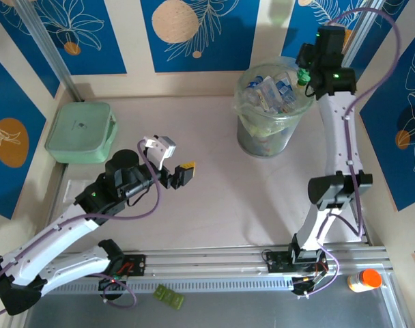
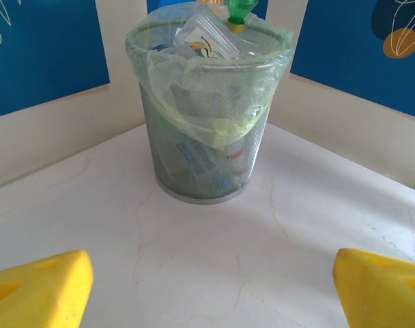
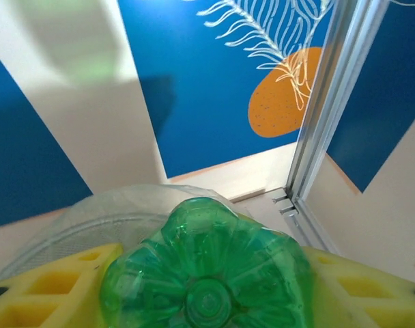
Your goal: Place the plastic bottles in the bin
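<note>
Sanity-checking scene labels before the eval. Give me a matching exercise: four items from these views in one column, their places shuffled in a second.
1. clear-green plastic bottle
2. tall round bag-lined bin
3. flat pale-green lidded box
4. small orange-capped bottle

A. far left of the table, by the wall
B. near right corner, lying down
C. held in the right gripper, above the bin
D. far side, right of centre, bottles inside

Pairs: 1-C, 2-D, 3-A, 4-B
</note>
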Motion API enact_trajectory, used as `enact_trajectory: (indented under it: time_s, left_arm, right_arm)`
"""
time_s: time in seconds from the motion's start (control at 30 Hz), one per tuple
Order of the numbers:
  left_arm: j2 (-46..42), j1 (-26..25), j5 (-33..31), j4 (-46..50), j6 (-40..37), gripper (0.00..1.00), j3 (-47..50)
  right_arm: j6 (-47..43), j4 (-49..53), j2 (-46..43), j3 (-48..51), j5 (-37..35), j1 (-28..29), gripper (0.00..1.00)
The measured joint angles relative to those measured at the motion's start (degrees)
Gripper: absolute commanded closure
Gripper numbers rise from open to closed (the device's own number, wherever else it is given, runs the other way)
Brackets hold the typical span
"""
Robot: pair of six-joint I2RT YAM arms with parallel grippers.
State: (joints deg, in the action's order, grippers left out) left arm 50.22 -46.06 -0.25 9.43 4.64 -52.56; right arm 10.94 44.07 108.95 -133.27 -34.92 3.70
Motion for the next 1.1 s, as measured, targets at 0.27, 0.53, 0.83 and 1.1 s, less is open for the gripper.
enact_trajectory:
  time_s: [0.27,0.53,0.83,1.1]
  left_arm:
    - [0.0,0.0,0.0,-0.02,-0.02,0.09,0.02]
    - [0.09,0.0,-0.02,-0.02,-0.02,0.09,0.02]
    - [1.36,0.0,-0.26,0.07,-0.02,0.09,0.02]
    - [1.33,0.0,-0.28,0.02,-0.02,0.09,0.02]
  right_arm:
    - [-5.03,4.07,4.22,-2.51,-5.92,2.38,0.53]
    - [-7.06,5.81,4.9,-3.96,-8.61,3.1,0.51]
    - [-5.01,12.68,14.29,-12.72,-6.23,2.99,0.33]
    - [-3.76,14.82,14.25,-15.15,-1.14,4.02,0.13]
